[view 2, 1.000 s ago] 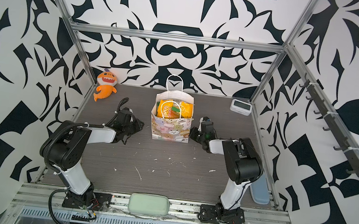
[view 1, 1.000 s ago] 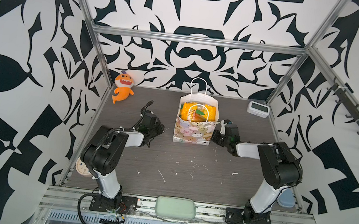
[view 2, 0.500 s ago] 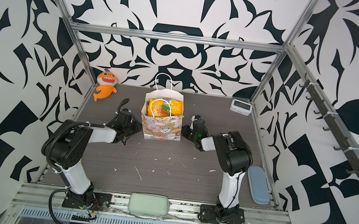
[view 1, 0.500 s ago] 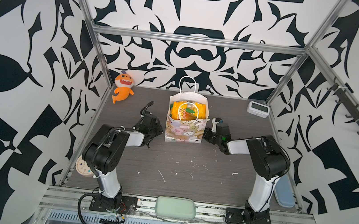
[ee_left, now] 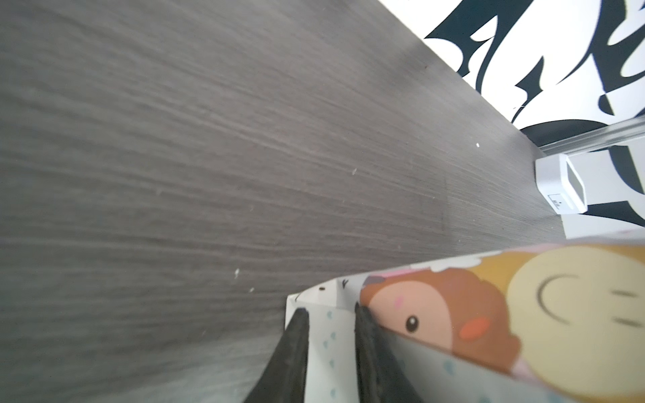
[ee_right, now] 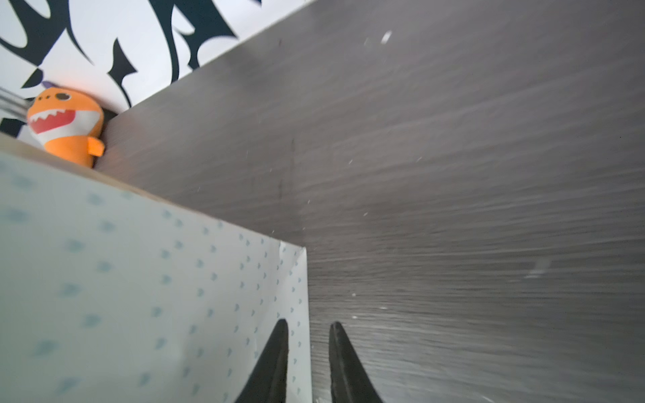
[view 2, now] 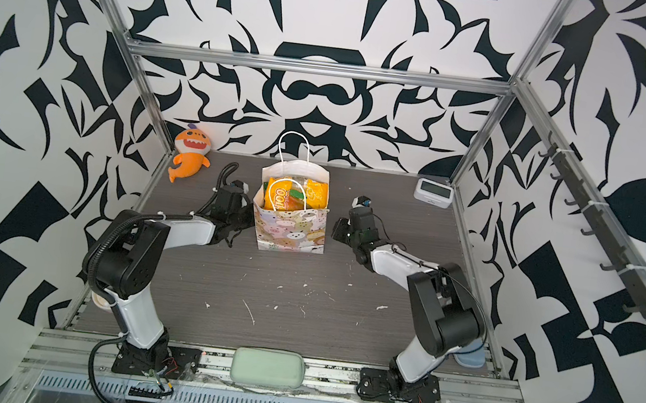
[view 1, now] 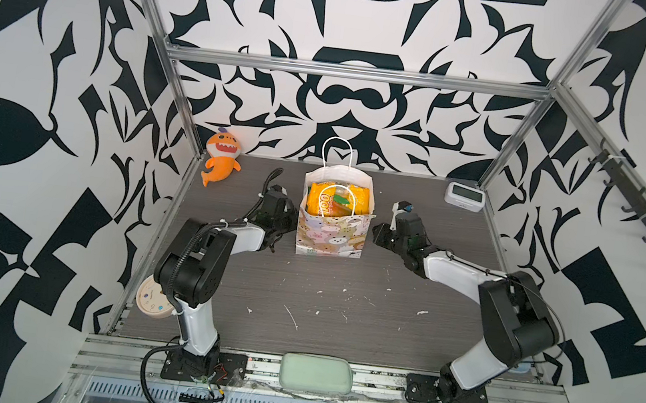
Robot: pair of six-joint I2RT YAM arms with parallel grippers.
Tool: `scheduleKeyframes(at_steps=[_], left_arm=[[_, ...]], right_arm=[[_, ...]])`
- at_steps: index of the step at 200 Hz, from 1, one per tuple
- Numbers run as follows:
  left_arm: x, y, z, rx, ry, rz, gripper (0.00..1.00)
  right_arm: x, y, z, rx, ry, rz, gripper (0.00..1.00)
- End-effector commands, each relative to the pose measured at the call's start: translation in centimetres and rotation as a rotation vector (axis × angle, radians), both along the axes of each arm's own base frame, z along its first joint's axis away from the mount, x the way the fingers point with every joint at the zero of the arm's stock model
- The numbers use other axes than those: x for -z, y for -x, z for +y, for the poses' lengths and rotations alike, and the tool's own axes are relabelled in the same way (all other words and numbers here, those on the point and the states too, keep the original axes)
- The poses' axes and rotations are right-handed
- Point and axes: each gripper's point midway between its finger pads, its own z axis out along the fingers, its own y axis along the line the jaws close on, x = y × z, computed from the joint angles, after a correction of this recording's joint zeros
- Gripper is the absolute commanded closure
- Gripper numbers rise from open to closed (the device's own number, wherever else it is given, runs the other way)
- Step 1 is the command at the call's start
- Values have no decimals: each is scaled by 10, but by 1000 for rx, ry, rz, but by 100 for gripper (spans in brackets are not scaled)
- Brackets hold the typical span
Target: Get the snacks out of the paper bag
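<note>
Paper bag [view 1: 329, 237], snack pkt [view 1: 323, 200] "100" — L end effector [ee_left: 331, 310], R end effector [ee_right: 310, 323] part-spread

Paper bag [view 1: 330, 232] sits slightly closer to the plush shark [view 1: 221, 154], right gripper [ee_right: 307, 326] follows alongside, its elbow [view 1: 516, 318] swings farther away.

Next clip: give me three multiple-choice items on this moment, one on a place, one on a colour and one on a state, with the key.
1. Where does the clock sit?
A far right corner
B front edge, centre
C far left corner

2. What colour is the plush shark?
A green
B orange
C blue

3. What state is the bag in?
A upright, snacks inside
B tipped over, snacks spilled
C folded flat, empty

Key:
1 A, it stands by the far right frame post in both top views.
2 B, its body is orange.
3 A, packets show in the open mouth and none lies outside.
</note>
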Motion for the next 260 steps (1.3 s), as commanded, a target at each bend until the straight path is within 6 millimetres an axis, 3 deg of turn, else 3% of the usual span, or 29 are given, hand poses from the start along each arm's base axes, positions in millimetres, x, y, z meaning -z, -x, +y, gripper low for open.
scheduleKeyframes(at_steps=[1,18,29,46,72,87,108,125,144,158,175,196,214,260], left_arm=[[1,-9,-12,53,0,-15,73],[2,-15,-15,62,-5,-17,73],[1,-18,-16,63,-3,-20,73],[-1,-17,-11,39,-11,-24,73],[-14,-12,2,13,-75,-62,72],[-40,-10,13,-1,-143,-115,70],[-100,2,39,-46,-261,-219,66],[-162,21,59,-83,-323,-356,60],[-224,51,72,-74,-360,-506,44],[-256,74,70,-16,-356,-593,42],[-284,102,54,119,-315,-685,33],[-296,125,35,258,-255,-723,30],[-288,134,22,360,-231,-716,28],[-260,131,7,466,-237,-652,25]], right_arm=[[-57,2,-52,120,246,-96,68],[-95,7,-57,2,130,-158,66],[-132,13,-60,-68,53,-237,66],[-186,27,-58,-163,94,-342,65],[-253,42,-24,-391,55,-424,58],[-276,46,-5,-493,17,-420,58],[-280,46,26,-619,105,-381,55],[-274,42,50,-679,215,-349,53],[-272,30,68,-715,217,-321,52],[-270,25,82,-753,218,-297,52],[-260,24,101,-815,265,-261,52],[-241,18,115,-855,349,-192,52],[-234,12,120,-864,375,-157,50],[-214,-6,130,-867,399,-143,43]])
